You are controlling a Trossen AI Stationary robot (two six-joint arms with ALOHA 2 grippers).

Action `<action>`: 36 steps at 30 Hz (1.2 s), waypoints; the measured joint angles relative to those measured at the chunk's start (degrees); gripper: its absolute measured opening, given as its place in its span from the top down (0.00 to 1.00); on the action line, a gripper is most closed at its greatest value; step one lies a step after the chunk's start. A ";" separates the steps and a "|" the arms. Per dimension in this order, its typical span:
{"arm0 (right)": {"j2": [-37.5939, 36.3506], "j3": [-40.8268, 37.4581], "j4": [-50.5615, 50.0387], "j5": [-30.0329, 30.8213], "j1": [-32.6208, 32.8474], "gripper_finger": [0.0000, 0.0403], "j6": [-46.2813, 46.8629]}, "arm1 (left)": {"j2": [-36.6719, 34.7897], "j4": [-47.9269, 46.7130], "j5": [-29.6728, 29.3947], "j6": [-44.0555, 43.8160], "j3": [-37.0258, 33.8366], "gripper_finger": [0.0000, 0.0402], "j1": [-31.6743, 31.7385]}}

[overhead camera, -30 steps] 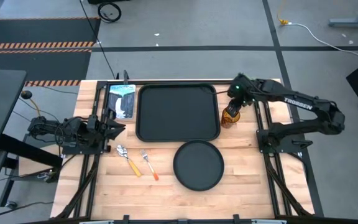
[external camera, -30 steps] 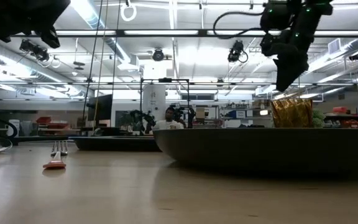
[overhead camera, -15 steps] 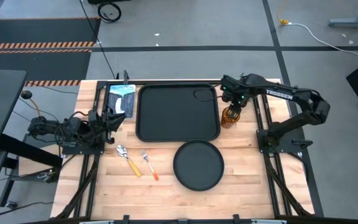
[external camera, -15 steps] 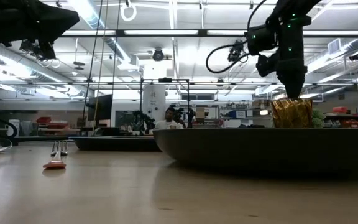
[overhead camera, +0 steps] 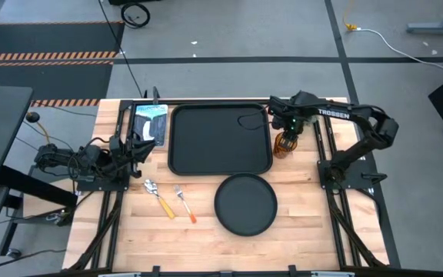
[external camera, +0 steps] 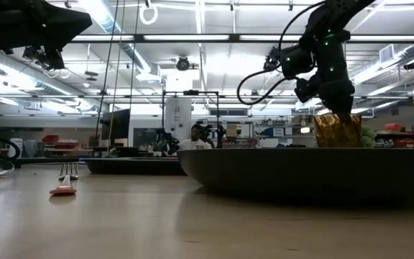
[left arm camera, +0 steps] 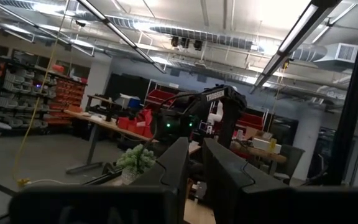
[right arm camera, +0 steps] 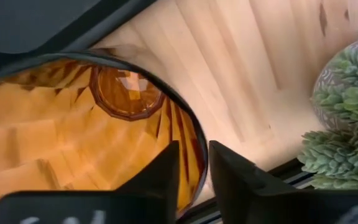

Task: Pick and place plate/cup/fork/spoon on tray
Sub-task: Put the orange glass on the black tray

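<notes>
The amber cup (overhead camera: 284, 144) stands on its base on the wood, just right of the black tray (overhead camera: 220, 138). My right gripper (overhead camera: 284, 132) is down on the cup from above, shut on its rim. The black plate (overhead camera: 245, 205) lies flat near the tray's near edge and looms large at the right of the low view (external camera: 307, 173). The fork (overhead camera: 184, 204) and the spoon (overhead camera: 158, 198) lie side by side left of the plate. My left gripper (overhead camera: 143, 148) waits shut and empty at the table's left, beside the tray. My right gripper has the cup's wall at the rim (right arm camera: 199, 163) between its two fingers, one finger (right arm camera: 160, 177) inside the cup and one (right arm camera: 238, 183) outside. The fingers point down from above. The cup stands upright on the table (external camera: 336, 131).
A blue-white picture card (overhead camera: 151, 123) lies left of the tray's far corner. A small green plant (right arm camera: 347, 112) stands close beside the cup, on its side away from the tray. A person shows in the room beyond the table (external camera: 196, 137).
My right gripper has come down and a little toward the table's left, from above the cup onto its rim. The cup has stayed in place. My left gripper has shifted slightly toward the far edge, then kept still.
</notes>
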 joint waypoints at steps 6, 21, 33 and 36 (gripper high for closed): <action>-0.12 0.12 -0.24 -1.12 -0.49 0.96 -0.75 | 0.00 -0.04 0.00 0.20 0.00 0.86 0.00; -2.27 1.65 -0.32 -1.17 -2.54 0.97 -1.36 | 0.00 -0.22 -0.20 0.28 0.00 0.86 0.00; 4.63 19.77 -5.40 -2.73 -5.95 0.97 -5.39 | 0.00 -0.24 -0.27 0.37 0.00 0.86 0.07; 8.94 25.21 -5.69 -3.14 -6.31 0.97 -6.45 | 0.01 -0.31 -0.31 0.36 0.00 0.86 0.07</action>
